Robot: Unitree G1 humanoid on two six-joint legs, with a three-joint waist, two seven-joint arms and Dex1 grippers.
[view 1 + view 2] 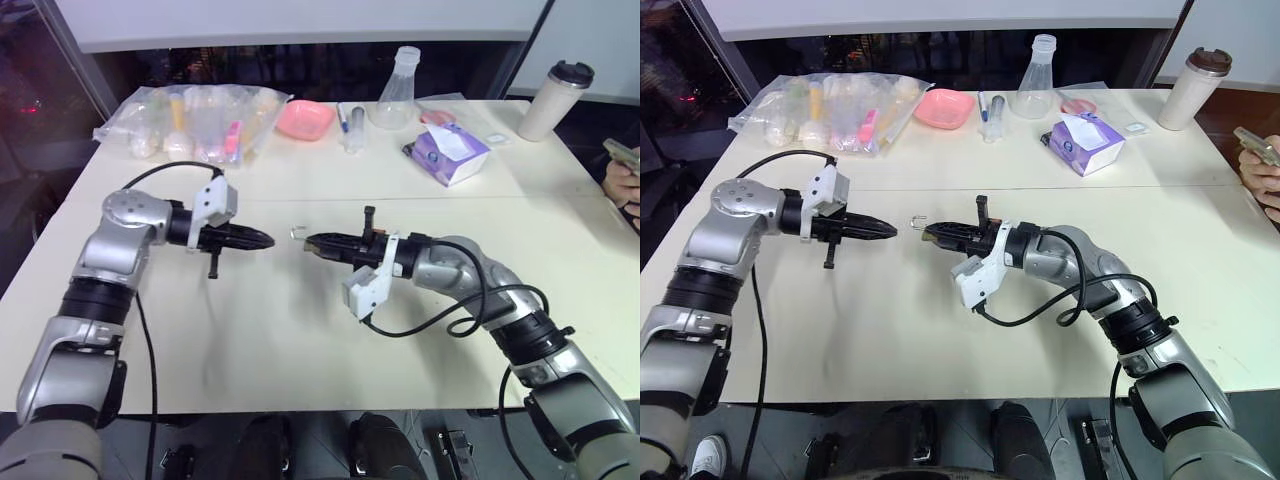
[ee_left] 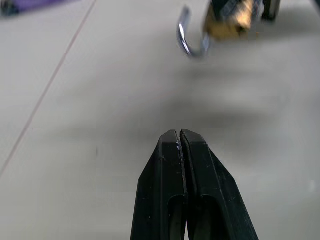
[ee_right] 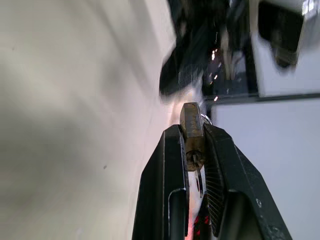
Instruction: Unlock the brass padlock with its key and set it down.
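Where the cream table (image 1: 300,340) ends, dark windows (image 1: 300,62) run.

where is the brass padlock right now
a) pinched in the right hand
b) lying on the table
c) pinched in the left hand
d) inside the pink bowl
a: the brass padlock sits clamped between the right hand's fingers, above the table, while the left hand is shut on nothing.
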